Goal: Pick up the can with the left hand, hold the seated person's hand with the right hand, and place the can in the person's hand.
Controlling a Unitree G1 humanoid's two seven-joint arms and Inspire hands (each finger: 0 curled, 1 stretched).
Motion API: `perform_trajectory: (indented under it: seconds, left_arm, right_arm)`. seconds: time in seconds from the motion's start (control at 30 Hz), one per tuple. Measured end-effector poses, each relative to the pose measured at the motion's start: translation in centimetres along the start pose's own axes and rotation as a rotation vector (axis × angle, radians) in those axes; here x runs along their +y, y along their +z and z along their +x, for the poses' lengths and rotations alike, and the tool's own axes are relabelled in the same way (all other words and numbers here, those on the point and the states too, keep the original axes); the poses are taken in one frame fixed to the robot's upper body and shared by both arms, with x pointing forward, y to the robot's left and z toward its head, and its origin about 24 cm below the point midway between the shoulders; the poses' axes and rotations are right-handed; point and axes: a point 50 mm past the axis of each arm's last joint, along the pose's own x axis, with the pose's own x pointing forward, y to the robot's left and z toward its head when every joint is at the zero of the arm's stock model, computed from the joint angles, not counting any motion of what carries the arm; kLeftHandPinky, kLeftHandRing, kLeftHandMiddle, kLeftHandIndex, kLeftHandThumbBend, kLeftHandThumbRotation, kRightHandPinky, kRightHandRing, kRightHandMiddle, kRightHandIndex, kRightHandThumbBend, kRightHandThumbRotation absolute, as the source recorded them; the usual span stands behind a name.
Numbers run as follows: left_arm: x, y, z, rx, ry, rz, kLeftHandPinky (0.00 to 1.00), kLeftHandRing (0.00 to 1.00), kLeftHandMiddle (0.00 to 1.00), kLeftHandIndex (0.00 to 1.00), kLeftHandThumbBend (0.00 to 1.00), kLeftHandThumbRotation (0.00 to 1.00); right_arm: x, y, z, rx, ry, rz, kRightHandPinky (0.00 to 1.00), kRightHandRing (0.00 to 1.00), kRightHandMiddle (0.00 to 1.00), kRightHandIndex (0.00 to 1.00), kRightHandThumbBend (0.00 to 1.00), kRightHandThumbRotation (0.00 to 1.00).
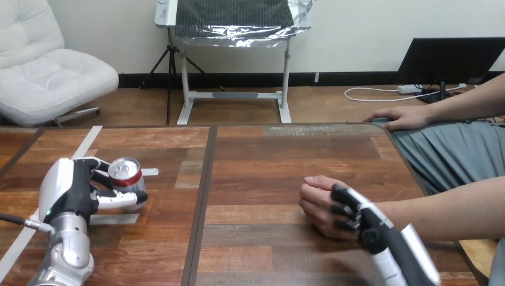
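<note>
Bright, even, soft light falls across the wooden table (268, 179), and the shadows are soft-edged. A pale sheen washes the table's far edge, well right of the can (126, 176), whose silver top catches a small highlight. A short dark shadow hugs the can's base on its right. A fainter one lies under the person's hand (318, 199), far right of the can.

You've got a shiny metal can (125, 174) with a silver top and a glossy red band. Table (268, 155): smooth wood planks, slight sheen. Left hand (74, 193): glossy white plastic shell over matt black. Left forearm (68, 250): silver metal. Tape strips (88, 142) on the left: matt white.
</note>
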Motion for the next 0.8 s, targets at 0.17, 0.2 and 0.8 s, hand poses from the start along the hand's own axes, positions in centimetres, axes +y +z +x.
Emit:
perform_trajectory:
  seconds: [0.17, 0.2, 0.8]
  left_arm:
    - [0.1, 0.3, 0.1, -0.015, -0.003, -0.020, 0.32, 0.38, 0.45, 0.47, 0.68, 0.00]
    - [0.2, 0.4, 0.2, -0.018, -0.004, -0.026, 0.32, 0.38, 0.45, 0.47, 0.67, 0.00]
    - [0.8, 3.6, 0.9, -0.144, -0.048, -0.077, 0.35, 0.40, 0.46, 0.46, 0.69, 0.00]
  right_arm:
    - [-1.4, 0.4, 0.7, -0.018, -0.016, -0.047, 0.89, 0.93, 0.93, 0.92, 0.98, 0.99]
    - [-1.6, 0.5, 0.8, -0.023, -0.020, -0.056, 0.90, 0.93, 0.94, 0.92, 0.97, 0.99]
    - [-6.2, 3.4, 4.1, -0.143, -0.084, -0.263, 0.92, 0.96, 0.97, 0.96, 0.91, 0.95]
